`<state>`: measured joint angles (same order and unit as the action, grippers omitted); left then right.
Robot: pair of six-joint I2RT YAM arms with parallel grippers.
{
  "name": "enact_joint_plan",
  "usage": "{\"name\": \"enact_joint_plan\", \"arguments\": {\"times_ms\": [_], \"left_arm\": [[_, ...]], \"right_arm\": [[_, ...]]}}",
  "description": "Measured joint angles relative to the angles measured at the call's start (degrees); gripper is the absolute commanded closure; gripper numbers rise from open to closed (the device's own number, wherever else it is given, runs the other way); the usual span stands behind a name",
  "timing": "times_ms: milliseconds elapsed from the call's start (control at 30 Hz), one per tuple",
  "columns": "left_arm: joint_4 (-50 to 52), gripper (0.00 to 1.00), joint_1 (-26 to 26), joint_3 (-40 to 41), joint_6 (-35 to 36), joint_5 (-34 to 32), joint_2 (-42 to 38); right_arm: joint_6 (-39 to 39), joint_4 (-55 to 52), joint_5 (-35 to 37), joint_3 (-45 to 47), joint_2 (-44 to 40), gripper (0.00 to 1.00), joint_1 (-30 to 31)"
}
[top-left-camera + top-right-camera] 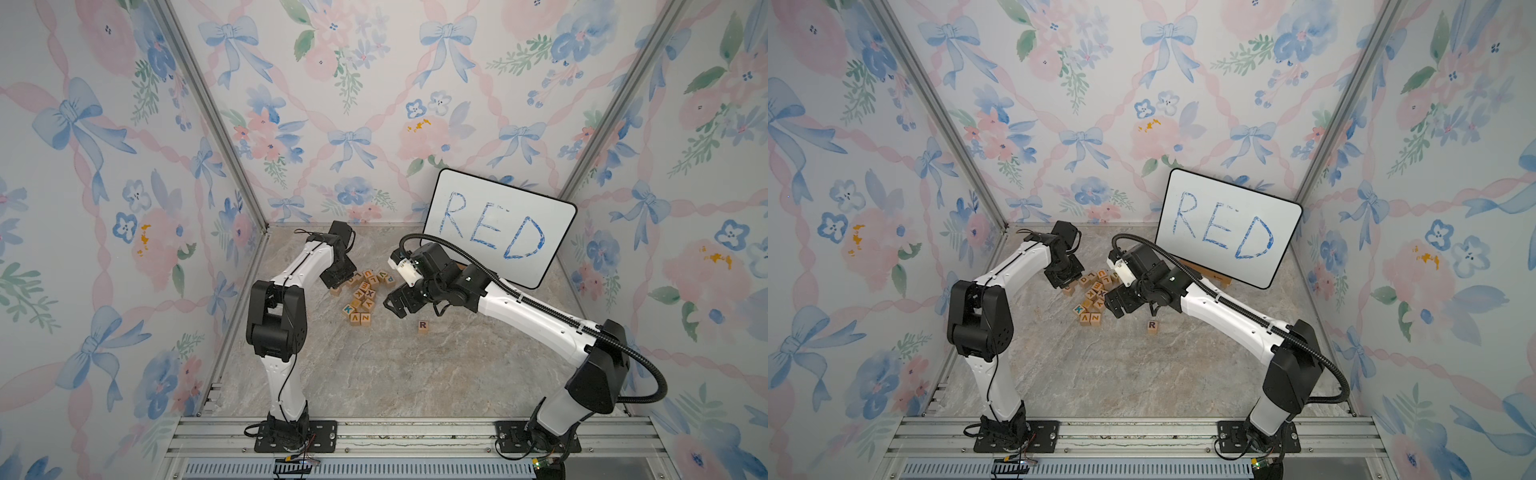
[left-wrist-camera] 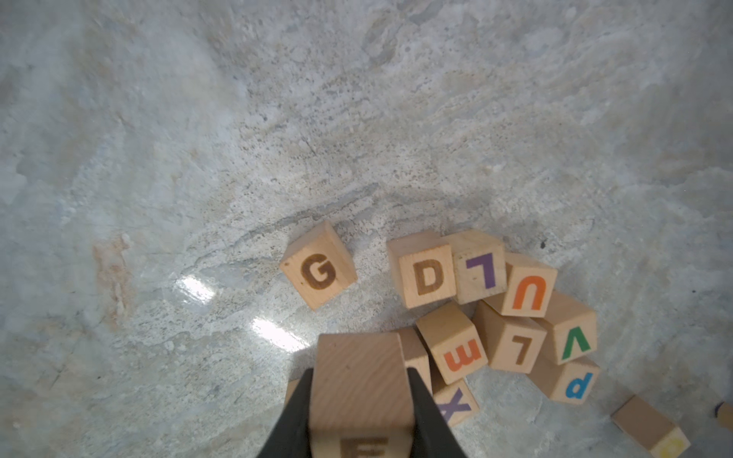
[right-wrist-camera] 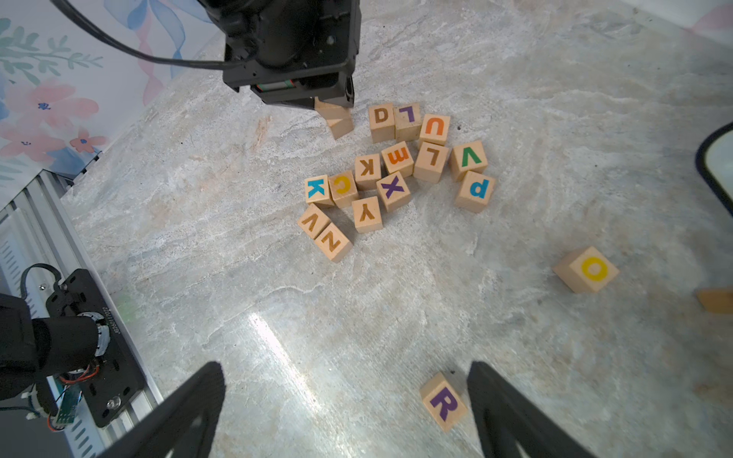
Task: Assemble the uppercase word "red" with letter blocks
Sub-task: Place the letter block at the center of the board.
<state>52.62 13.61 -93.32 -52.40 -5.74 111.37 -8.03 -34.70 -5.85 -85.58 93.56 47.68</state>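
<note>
1. The R block (image 1: 423,326) sits alone on the worktop (image 1: 374,374), nearest the arm bases.
2. Just beyond, the right end effector (image 3: 345,374) hangs released, jaws wide, nothing between them.
3. Further on lies the heap of letter blocks (image 1: 362,297), the orange E block (image 3: 398,156) and brown D block (image 3: 381,119) among them.
4. At its far edge the left end effector (image 2: 359,378) is clenched on a wooden block (image 2: 357,357).
5. The white board (image 1: 498,226) leans at the back.
</note>
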Motion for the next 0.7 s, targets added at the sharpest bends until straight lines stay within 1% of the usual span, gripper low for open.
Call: {"name": "enact_joint_plan", "arguments": {"times_ms": [167, 333, 700], "left_arm": [[3.39, 0.76, 2.75, -4.98, 2.78, -1.97, 0.28], [6.05, 0.76, 5.77, -10.78, 4.35, -2.89, 2.51], [9.31, 0.76, 13.51, -18.60, 4.39, -2.75, 7.50]], "right_arm": [[0.00, 0.07, 0.04, 3.15, -3.69, 0.03, -1.73], [-0.02, 0.22, 0.13, 6.51, -7.39, 0.03, -3.15], [-0.55, -0.26, 0.76, 12.87, -14.84, 0.03, -5.70]]}}
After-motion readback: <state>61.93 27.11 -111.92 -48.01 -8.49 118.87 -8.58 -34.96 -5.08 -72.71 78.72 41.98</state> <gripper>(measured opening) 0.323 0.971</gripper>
